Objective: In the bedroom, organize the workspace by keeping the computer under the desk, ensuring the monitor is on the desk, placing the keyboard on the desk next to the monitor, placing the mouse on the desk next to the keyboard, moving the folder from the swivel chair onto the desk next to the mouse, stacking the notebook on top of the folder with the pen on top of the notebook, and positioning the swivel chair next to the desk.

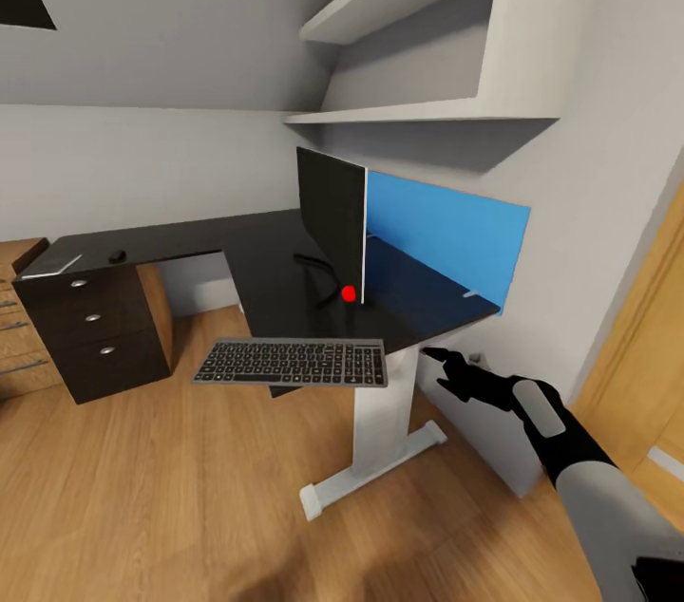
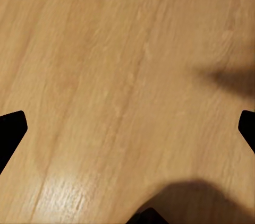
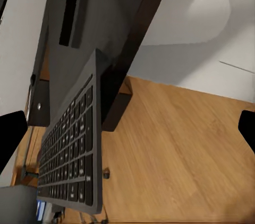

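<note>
One keyboard (image 1: 291,362) overhung the desk (image 1: 237,241) front edge, below the monitor (image 1: 332,224). Your right gripper (image 1: 454,366) hovered beside it, fingers apart and empty; you likely needed to nudge it fully on.

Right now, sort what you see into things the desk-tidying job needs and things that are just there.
Job things:
- desk
- monitor, standing on the desk
- keyboard, overhanging the desk's front edge
- mouse, on the far end of the desk

Just there:
- blue wall panel behind the monitor
- wall shelves
- light-wood chest of drawers
- wood floor
</note>
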